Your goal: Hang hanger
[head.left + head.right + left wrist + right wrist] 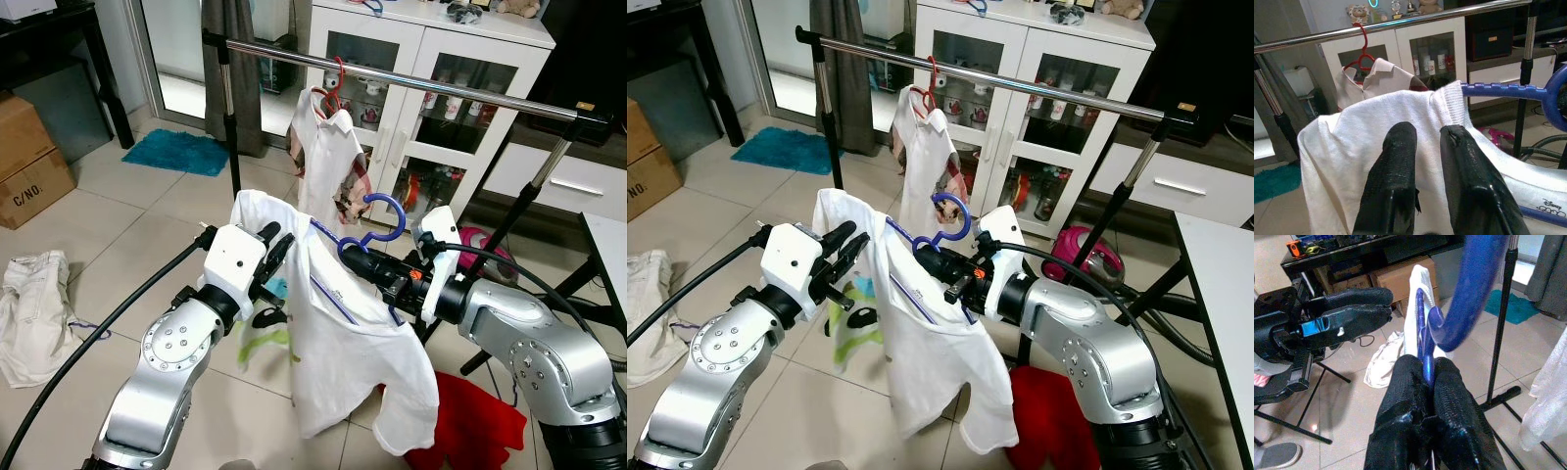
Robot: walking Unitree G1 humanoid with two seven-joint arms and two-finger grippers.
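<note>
A blue hanger (385,217) carries a white shirt (353,343) draped over it. My right gripper (377,266) is shut on the blue hanger's neck just below the hook, as the right wrist view shows (1425,364). My left gripper (274,245) sits at the shirt's left shoulder, its fingers (1396,147) a little apart against the fabric with nothing between them. Above and behind runs the silver rail (411,83) of a clothes rack. A red hanger with a white polo shirt (328,147) hangs on it.
Under my arms lie a red cloth (470,421) and a yellow-green garment (260,343). A white garment (29,313) lies on the tiles at left, near a cardboard box (29,166). A white glass-door cabinet (441,108) stands behind the rack. A white table edge (607,255) is at right.
</note>
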